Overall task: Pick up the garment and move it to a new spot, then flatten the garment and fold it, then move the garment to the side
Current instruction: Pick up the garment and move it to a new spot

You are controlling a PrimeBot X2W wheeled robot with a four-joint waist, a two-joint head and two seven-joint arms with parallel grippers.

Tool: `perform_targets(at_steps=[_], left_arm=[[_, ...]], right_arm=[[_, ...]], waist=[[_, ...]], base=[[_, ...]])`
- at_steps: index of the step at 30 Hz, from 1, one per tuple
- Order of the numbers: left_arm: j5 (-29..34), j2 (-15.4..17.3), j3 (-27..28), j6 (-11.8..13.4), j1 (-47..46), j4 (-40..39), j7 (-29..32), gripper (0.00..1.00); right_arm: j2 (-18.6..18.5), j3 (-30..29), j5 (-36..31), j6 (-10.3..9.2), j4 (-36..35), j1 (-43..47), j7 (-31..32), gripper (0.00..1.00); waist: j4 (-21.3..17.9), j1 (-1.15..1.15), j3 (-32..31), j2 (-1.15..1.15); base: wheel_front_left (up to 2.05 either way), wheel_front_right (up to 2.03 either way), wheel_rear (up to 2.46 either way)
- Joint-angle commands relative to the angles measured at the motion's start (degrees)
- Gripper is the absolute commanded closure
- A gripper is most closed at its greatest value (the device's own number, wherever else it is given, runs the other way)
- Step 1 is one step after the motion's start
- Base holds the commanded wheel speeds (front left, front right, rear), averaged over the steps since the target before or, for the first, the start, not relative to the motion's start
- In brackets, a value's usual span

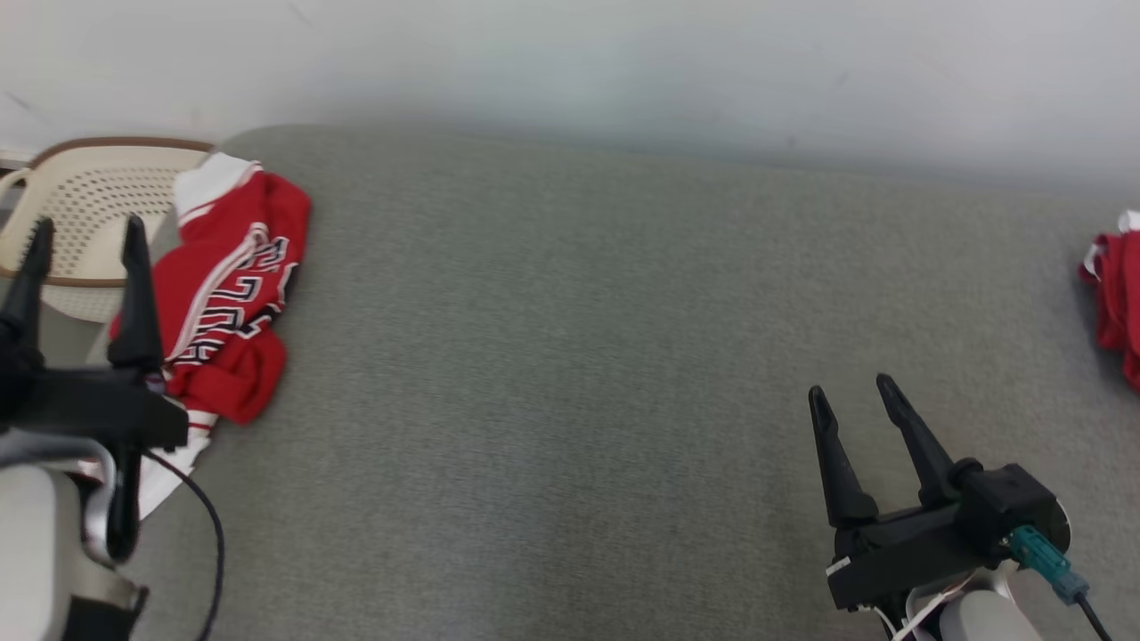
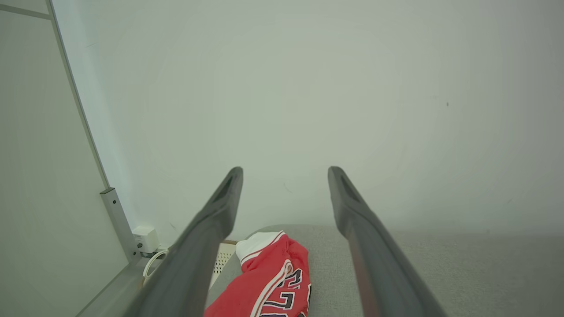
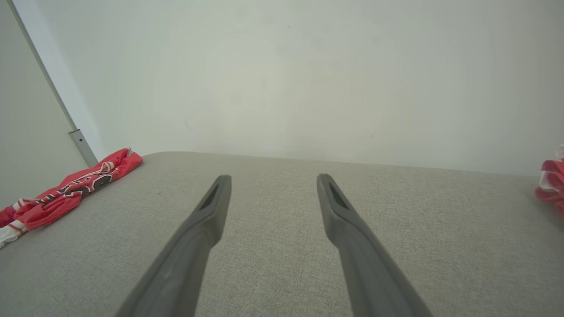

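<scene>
Crumpled red garment [image 1: 227,294] at the left edge of a grey padded surface [image 1: 570,356], both robot arms empty.

At upper left, a cream perforated basket [image 1: 89,191] stands beside the surface; what shows of its inside is empty. The left gripper [image 1: 87,227] hangs before it, fingers spread wide, just left of the garment and probably placed for the pick-up. The garment lies bunched, unflattened, its white end seemingly against the basket's rim. At lower right, the right gripper [image 1: 850,387], fingers also spread, hovers over bare surface. A second red cloth [image 1: 1113,303] shows at the right edge.
</scene>
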Motion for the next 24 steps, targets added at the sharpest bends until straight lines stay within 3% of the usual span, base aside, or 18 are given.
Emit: perform_targets(at_steps=[1,24], left_arm=[[-0.87,0.45,0.23,0.07,-0.92,0.56,0.25,0.00],[-1.42,10.38,-0.29,-2.91,-18.64,32.56,5.20,0.00]], right_arm=[[-0.43,0.20,-0.12,-0.04,-0.29,-0.68,-0.09,0.00],[-1.91,1.61,0.16,-0.04,-5.03,-4.88,0.05,0.00]], waist=[[-3.34,-0.01,3.18,-0.01],[-12.34,-0.01,11.51,-0.01]], base=[[0.00,0.00,0.00],[0.00,0.00,0.00]])
